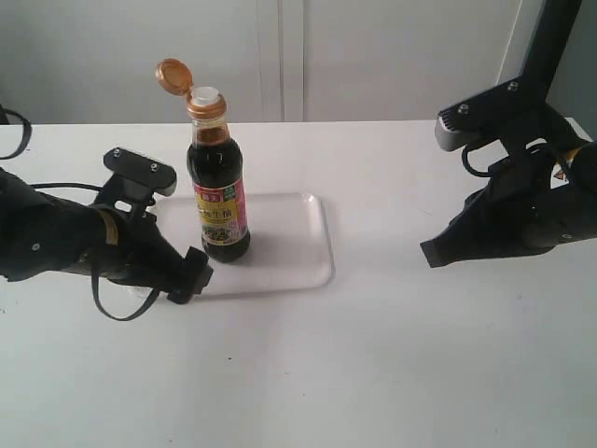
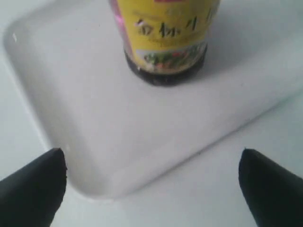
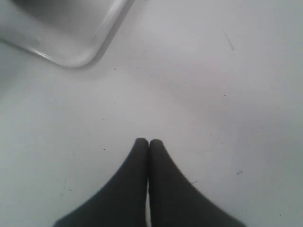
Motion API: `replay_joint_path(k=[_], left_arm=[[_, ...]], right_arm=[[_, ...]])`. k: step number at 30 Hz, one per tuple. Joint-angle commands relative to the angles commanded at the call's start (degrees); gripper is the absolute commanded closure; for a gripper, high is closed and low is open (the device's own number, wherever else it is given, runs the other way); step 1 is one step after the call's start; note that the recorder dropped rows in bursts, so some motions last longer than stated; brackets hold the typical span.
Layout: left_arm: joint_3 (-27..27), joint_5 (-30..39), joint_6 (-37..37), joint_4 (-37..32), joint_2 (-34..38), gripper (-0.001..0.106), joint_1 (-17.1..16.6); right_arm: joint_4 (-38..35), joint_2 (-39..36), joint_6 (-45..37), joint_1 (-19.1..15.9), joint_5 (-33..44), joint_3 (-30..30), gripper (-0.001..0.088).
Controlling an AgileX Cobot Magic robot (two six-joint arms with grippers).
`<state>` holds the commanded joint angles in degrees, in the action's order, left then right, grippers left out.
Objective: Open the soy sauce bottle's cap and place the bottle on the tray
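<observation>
The soy sauce bottle [image 1: 219,201] stands upright on the middle of the white tray [image 1: 298,243]. Its orange-gold cap [image 1: 173,75] is flipped open, showing the white spout [image 1: 206,94]. The left wrist view shows the bottle's yellow label [image 2: 165,33] and the tray's corner [image 2: 94,156]. My left gripper [image 1: 191,275] is open, just off the tray's near left edge, apart from the bottle; its fingertips [image 2: 35,184] hold nothing. My right gripper [image 1: 431,254] is shut and empty, raised above the table to the right of the tray; its fingertips [image 3: 142,146] touch each other.
White tabletop [image 1: 373,373] stretches all round the tray. A tray corner [image 3: 71,52] shows in the right wrist view. A pale wall rises behind the table's far edge. The right arm's black mount [image 1: 550,47] stands at the far right.
</observation>
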<state>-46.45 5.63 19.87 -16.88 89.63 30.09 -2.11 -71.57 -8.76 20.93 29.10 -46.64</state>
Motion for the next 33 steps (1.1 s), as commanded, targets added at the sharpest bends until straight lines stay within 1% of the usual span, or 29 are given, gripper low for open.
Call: replay_joint_path(k=[2,3,5,6,10,12,14,16,17,19,21,25,29,31,33], left_arm=[[0.0,4.7,0.0,0.0,-1.4,0.023,0.0],[0.0,7.7,-0.4,0.0,-2.4,0.031,0.0],[0.0,11.8,-0.5,0.0,-3.7,0.042,0.0],[0.0,13.9,-0.5,0.0,-4.7,0.051,0.0],[0.0,21.5,-1.2,0.0,-7.7,0.077,0.0],[-0.5,25.8,-3.2,0.0,-8.8,0.088,0.0],[-1.2,30.3,-4.7,0.2,-9.4,0.095,0.0],[-2.1,35.4,-6.8,0.4,-9.7,0.104,0.0],[-2.5,38.3,-7.3,0.4,-9.7,0.105,0.0],[-3.3,42.9,-8.6,0.4,-9.7,0.105,-0.1],[-3.6,47.2,-9.3,0.7,-9.7,0.105,-0.2],[-3.6,53.1,-9.6,1.3,-9.7,0.105,-0.2],[-3.6,55.5,-9.6,2.6,-10.4,0.105,-0.2],[-3.5,55.4,-9.6,3.8,-11.9,0.105,-0.2],[-3.5,54.0,-9.6,4.4,-13.8,0.105,-0.2]], right_arm=[[0.0,0.0,0.0,0.0,0.0,0.0,0.0868],[0.0,0.0,0.0,0.0,0.0,0.0,0.0868],[-0.5,0.0,0.0,0.0,0.5,0.0,0.0868],[-0.6,0.0,0.0,0.0,0.9,0.0,0.0868],[-0.6,0.0,0.0,0.0,3.4,0.0,0.0868],[-0.6,0.0,0.0,0.0,5.6,-0.1,0.0868],[-0.4,0.0,0.0,-0.2,8.1,-0.7,0.0868],[-0.4,0.0,0.0,-1.1,11.6,-1.8,0.0868],[-0.4,0.0,0.0,-1.7,13.5,-2.4,0.0868],[-0.2,0.0,0.0,-3.3,16.8,-3.6,0.0868],[-0.2,0.0,0.0,-5.5,19.3,-4.2,0.0868],[-0.2,0.0,0.6,-10.0,21.9,-4.3,0.0868],[2.7,0.5,4.3,-13.3,23.5,-4.1,0.0868],[4.6,2.0,6.0,-14.5,23.5,-3.8,0.0868],[5.7,4.4,6.4,-15.3,21.6,-2.9,0.0868]])
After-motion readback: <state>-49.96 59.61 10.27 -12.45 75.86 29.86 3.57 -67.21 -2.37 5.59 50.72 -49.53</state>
